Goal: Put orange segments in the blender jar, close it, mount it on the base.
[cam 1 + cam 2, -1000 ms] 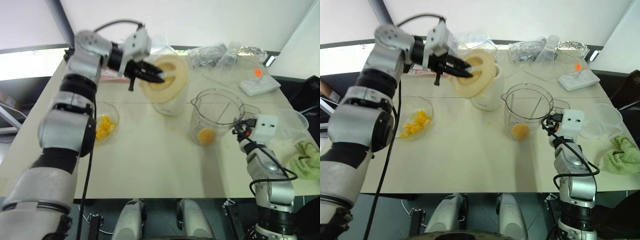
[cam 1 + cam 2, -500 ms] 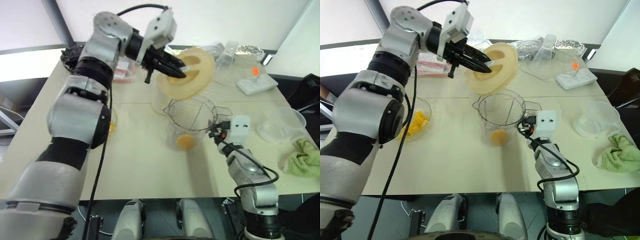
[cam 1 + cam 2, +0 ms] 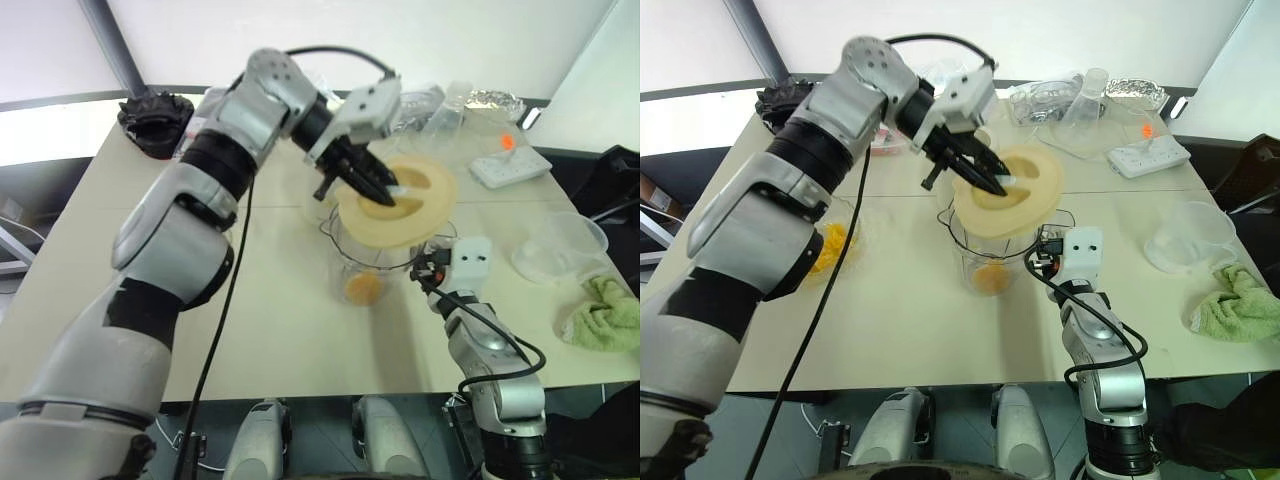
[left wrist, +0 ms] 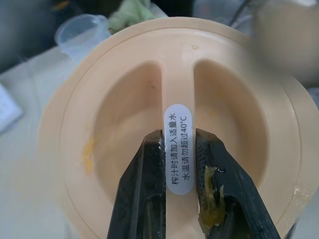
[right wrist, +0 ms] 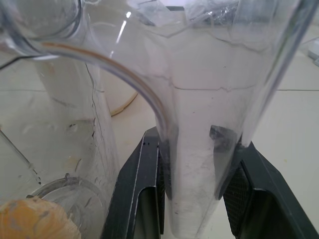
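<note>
**Lid tilted over the jar mouth, both hands engaged**

Left eye view, read from left to right: a dish (image 3: 830,245) of orange segments (image 3: 827,250) sits at the table's (image 3: 280,330) left side, mostly hidden behind the left arm. Next comes the left hand (image 3: 392,201), closed on the centre rib of the cream lid (image 3: 395,203); the left wrist view shows both fingers (image 4: 137,199) pinching that rib where it bears a white label. The lid hangs just above the jar (image 3: 365,270), tilted, its far-right edge higher and reaching past the jar's rim on that side. The jar stands upright on the table with orange pieces (image 3: 363,287) at its bottom. To its right, the right hand (image 5: 192,164) is closed around the jar's handle (image 5: 199,149), steadying it. Behind the jar and largely hidden by the lid stands the base (image 5: 117,94), seen through the clear wall in the right wrist view. Further right lie a clear cup (image 3: 558,245) and a green cloth (image 3: 605,315).

The coming move turns on lid against rim: the lid lies directly over the mouth but slanted and slightly off toward the right, so it likely needs levelling and centring before pressing down. The left hand does that; the right only holds.
</note>
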`<act>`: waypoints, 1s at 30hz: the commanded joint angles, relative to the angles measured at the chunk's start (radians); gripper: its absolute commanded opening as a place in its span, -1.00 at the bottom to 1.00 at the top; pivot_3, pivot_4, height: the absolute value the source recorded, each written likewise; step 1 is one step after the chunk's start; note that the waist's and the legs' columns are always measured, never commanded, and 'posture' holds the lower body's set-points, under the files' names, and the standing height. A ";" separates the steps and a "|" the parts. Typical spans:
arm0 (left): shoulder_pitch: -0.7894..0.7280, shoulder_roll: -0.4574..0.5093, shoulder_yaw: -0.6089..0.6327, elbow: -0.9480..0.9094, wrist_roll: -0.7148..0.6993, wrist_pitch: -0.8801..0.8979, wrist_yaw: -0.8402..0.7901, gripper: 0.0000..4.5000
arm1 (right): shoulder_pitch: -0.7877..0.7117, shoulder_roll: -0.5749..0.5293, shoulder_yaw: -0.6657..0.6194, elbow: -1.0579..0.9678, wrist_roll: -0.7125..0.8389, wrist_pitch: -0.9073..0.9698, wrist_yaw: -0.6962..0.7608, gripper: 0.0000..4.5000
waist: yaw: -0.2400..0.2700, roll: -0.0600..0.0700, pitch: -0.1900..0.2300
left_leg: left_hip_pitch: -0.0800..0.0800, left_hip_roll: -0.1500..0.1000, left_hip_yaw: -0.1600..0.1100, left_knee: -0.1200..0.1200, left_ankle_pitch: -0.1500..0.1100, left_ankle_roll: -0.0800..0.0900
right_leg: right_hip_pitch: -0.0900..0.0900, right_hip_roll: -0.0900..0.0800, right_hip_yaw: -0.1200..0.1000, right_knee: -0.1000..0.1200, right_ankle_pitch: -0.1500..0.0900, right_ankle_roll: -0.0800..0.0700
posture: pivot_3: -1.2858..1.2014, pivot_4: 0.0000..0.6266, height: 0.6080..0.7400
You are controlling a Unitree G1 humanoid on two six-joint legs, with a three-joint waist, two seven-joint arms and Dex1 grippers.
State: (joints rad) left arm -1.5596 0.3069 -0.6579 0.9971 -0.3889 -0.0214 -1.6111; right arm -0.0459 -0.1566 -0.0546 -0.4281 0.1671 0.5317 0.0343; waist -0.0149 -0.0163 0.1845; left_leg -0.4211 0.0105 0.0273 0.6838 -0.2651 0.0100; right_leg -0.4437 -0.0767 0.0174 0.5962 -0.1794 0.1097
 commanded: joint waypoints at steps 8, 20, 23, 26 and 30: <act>0.034 0.050 -0.249 -0.088 -0.094 -0.120 -0.003 -0.89 | 0.051 0.026 -0.001 -0.050 -0.019 -0.024 -0.017 -0.59 | 0.001 0.000 0.000 | 0.000 0.000 0.000 0.000 0.000 0.000 | 0.000 0.000 0.000 0.000 0.000 0.000 | 0.03 -0.52 1.00; 0.042 -0.064 -0.275 0.140 0.111 -0.303 -0.003 -0.89 | 0.060 0.052 0.007 -0.066 -0.040 -0.023 -0.032 -0.59 | 0.004 -0.004 -0.004 | 0.010 0.000 0.000 0.000 0.000 0.000 | 0.011 0.000 -0.001 -0.003 -0.001 0.000 | 0.03 -0.52 1.00; 0.060 -0.081 -0.252 0.167 0.161 -0.304 -0.003 -0.89 | 0.045 0.055 0.007 -0.087 -0.042 0.000 -0.040 -0.59 | 0.004 -0.004 -0.007 | 0.013 0.003 -0.003 0.000 0.000 0.000 | 0.015 -0.001 -0.001 -0.006 -0.003 0.002 | 0.03 -0.52 1.00; 0.084 -0.095 -0.223 0.177 0.197 -0.295 -0.003 -0.89 | 0.028 0.056 0.009 -0.102 -0.045 0.020 -0.045 -0.59 | 0.004 -0.004 -0.017 | 0.014 0.004 -0.003 0.000 -0.001 0.000 | 0.017 -0.001 -0.001 -0.009 -0.003 0.002 | 0.03 -0.52 1.00; 0.109 -0.126 -0.154 0.199 0.264 -0.222 -0.003 -0.89 | 0.006 0.050 0.014 -0.109 -0.052 0.038 -0.041 -0.59 | 0.004 -0.004 -0.020 | 0.014 0.004 -0.003 0.000 -0.001 0.000 | 0.017 -0.002 -0.001 -0.011 -0.002 0.002 | 0.03 -0.52 1.00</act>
State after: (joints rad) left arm -1.5243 0.2111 -0.7582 1.1504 -0.2473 -0.2727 -1.6116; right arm -0.0115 -0.1090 -0.0434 -0.4699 0.1130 0.5846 -0.0090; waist -0.0108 -0.0204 0.1646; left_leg -0.4075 0.0143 0.0247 0.6837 -0.2656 0.0100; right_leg -0.4262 -0.0787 0.0165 0.5852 -0.1818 0.1120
